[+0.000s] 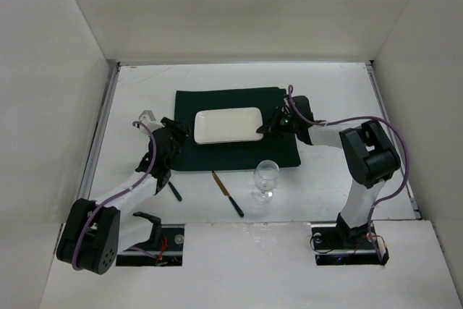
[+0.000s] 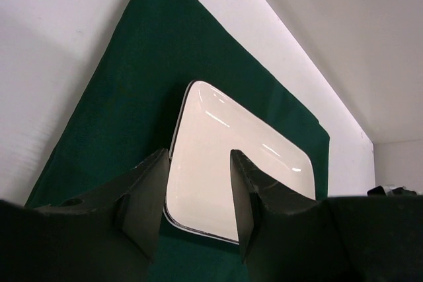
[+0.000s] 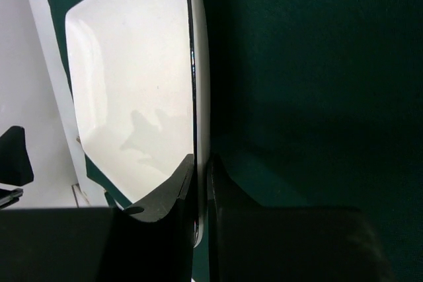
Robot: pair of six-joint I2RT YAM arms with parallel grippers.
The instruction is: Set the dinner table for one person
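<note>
A white rectangular plate (image 1: 228, 126) lies on a dark green mat (image 1: 239, 155) in the middle of the dinner table (image 1: 340, 92). My right gripper (image 1: 269, 127) is shut on the plate's right rim. In the right wrist view the rim runs between the right gripper's (image 3: 201, 163) two fingers, with the plate (image 3: 132, 77) to the left and the mat (image 3: 304, 97) to the right. My left gripper (image 1: 182, 137) hovers open at the mat's left edge. In the left wrist view the left gripper (image 2: 198, 155) holds nothing, and the plate (image 2: 225, 130) lies just beyond its fingers.
A clear wine glass (image 1: 265, 179) stands just in front of the mat. A knife with a dark handle (image 1: 228, 193) lies left of it. Another dark-handled utensil (image 1: 173, 190) lies by my left arm. A small white piece (image 1: 148, 116) sits at the left. Metal rails (image 1: 101, 128) edge the table.
</note>
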